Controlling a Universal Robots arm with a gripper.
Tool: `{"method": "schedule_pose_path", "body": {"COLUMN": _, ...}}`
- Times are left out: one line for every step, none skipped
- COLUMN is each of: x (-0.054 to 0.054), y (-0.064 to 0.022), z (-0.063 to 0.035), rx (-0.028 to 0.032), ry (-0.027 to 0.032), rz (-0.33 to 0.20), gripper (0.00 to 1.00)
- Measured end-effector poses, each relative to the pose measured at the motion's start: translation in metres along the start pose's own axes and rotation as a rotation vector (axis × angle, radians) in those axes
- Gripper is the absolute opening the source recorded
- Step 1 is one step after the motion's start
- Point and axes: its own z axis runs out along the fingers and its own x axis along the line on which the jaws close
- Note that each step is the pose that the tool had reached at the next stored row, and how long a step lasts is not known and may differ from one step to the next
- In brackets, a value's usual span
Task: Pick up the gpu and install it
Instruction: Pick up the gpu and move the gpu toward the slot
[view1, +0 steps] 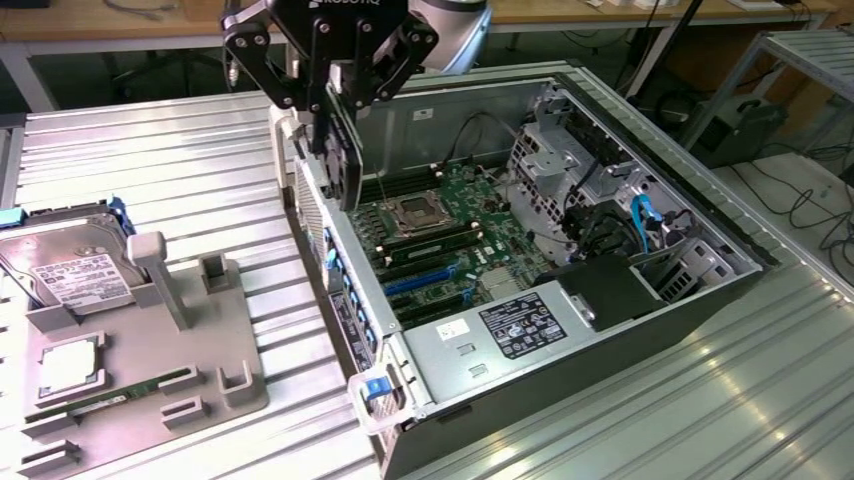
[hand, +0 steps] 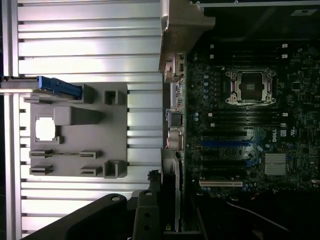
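Above the rear wall of the open computer case (view1: 587, 360), the gpu (view1: 342, 165) hangs upright and edge-on, clear of the motherboard (view1: 441, 220) and not yet seated in any slot. The gripper (view1: 336, 105) pinches the card by its upper edge, one finger pressed on each flat face, so the thin black board hangs straight down between them. This hold is judged to keep the card's plane square to the motherboard, as an edge-first fit requires, but across the blue expansion slots. The lower edge probably carries the connector, though this cannot be made out. In the wrist view the gpu (hand: 172, 175) appears as a narrow strip running along the case's rear wall, beside the motherboard (hand: 250, 125), with the dark gripper (hand: 150, 215) closed around it. The arm reaches down from above with the wrist vertical and the fingers pointing at the case. The case lies on its side, open face up, on the ribbed metal table (view1: 174, 160). Toward the table's edge at the exterior view's left sits a grey fixture tray (view1: 147, 370), well apart from the gripper, holding a hard drive (view1: 74, 270) and a green memory stick (view1: 114, 395).
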Motion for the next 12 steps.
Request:
{"method": "schedule_pose_path", "body": {"x": -0.001, "y": 0.0, "z": 0.0, "rx": 0.0, "ry": 0.0, "rz": 0.0, "gripper": 0.27}}
{"method": "schedule_pose_path", "body": {"x": -0.003, "y": 0.0, "z": 0.0, "rx": 0.0001, "ry": 0.0, "rz": 0.0, "gripper": 0.27}}
{"method": "schedule_pose_path", "body": {"x": -0.004, "y": 0.0, "z": -0.0001, "rx": 0.0001, "ry": 0.0, "rz": 0.0, "gripper": 0.27}}
{"method": "schedule_pose_path", "body": {"x": -0.005, "y": 0.0, "z": -0.0001, "rx": 0.0, "ry": 0.0, "rz": 0.0, "gripper": 0.27}}
{"method": "schedule_pose_path", "body": {"x": -0.007, "y": 0.0, "z": -0.0001, "rx": 0.0, "ry": 0.0, "rz": 0.0, "gripper": 0.27}}
{"method": "schedule_pose_path", "body": {"x": -0.008, "y": 0.0, "z": 0.0, "rx": 0.0, "ry": -0.0001, "rz": 0.0, "gripper": 0.27}}
{"method": "schedule_pose_path", "body": {"x": -0.01, "y": 0.0001, "z": -0.0001, "rx": 0.0, "ry": 0.0, "rz": 0.0, "gripper": 0.27}}
{"method": "schedule_pose_path", "body": {"x": -0.011, "y": 0.0001, "z": -0.0001, "rx": 0.0, "ry": 0.0, "rz": 0.0, "gripper": 0.27}}
{"method": "schedule_pose_path", "body": {"x": -0.012, "y": 0.0001, "z": -0.0001, "rx": 0.0, "ry": 0.0, "rz": 0.0, "gripper": 0.27}}
{"method": "schedule_pose_path", "body": {"x": -0.014, "y": 0.0001, "z": -0.0001, "rx": 0.0, "ry": 0.0, "rz": 0.0, "gripper": 0.27}}
{"method": "schedule_pose_path", "body": {"x": -0.015, "y": 0.0001, "z": -0.0001, "rx": 0.0, "ry": 0.0, "rz": 0.0, "gripper": 0.27}}
{"method": "schedule_pose_path", "body": {"x": -0.016, "y": 0.0001, "z": -0.0002, "rx": 0.0001, "ry": 0.0, "rz": 0.0, "gripper": 0.27}}
